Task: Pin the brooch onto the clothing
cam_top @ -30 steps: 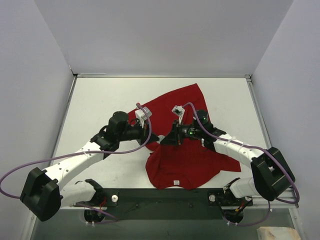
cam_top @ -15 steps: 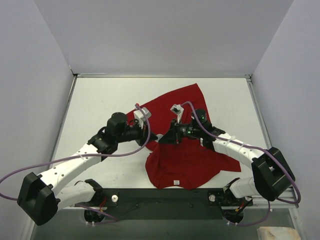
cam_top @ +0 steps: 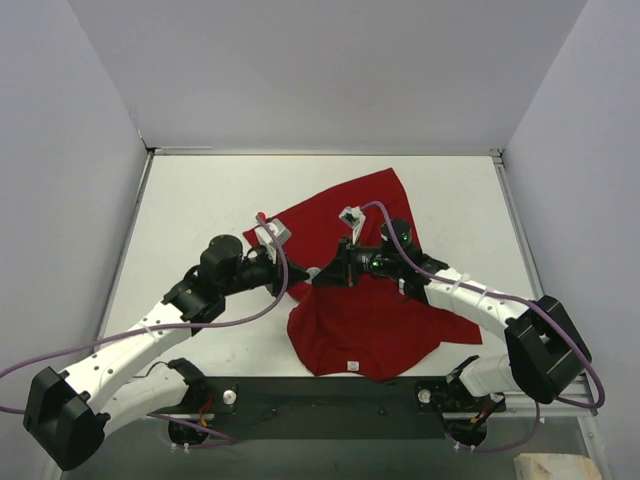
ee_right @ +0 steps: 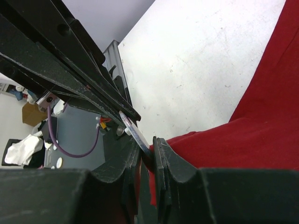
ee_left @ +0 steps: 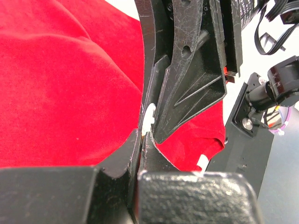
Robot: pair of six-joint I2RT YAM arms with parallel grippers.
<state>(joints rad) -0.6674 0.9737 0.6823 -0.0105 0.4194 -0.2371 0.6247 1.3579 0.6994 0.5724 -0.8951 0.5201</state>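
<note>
The clothing, a red T-shirt (cam_top: 370,310), lies crumpled on the white table, its white label (cam_top: 352,364) near the front edge. My two grippers meet tip to tip over its left fold. The left gripper (cam_top: 302,272) (ee_left: 141,136) is shut, and the brooch (ee_left: 148,116), a thin pale disc seen edge-on, sticks out of its tips. In the right wrist view the brooch (ee_right: 133,130) runs from the left fingers (ee_right: 84,88) down into the narrow gap of the right gripper (ee_right: 148,147). The right gripper (cam_top: 322,274) is shut on a fold of red fabric (ee_right: 243,140).
Bare white tabletop (cam_top: 200,200) lies left of and behind the shirt, enclosed by pale walls. The dark base rail (cam_top: 330,395) runs along the near edge under the shirt's hem. Purple cables loop off both arms.
Both grippers have slid left together, still tip to tip. The left arm has drawn back toward the near left. The shirt's left fold has been pulled along with them.
</note>
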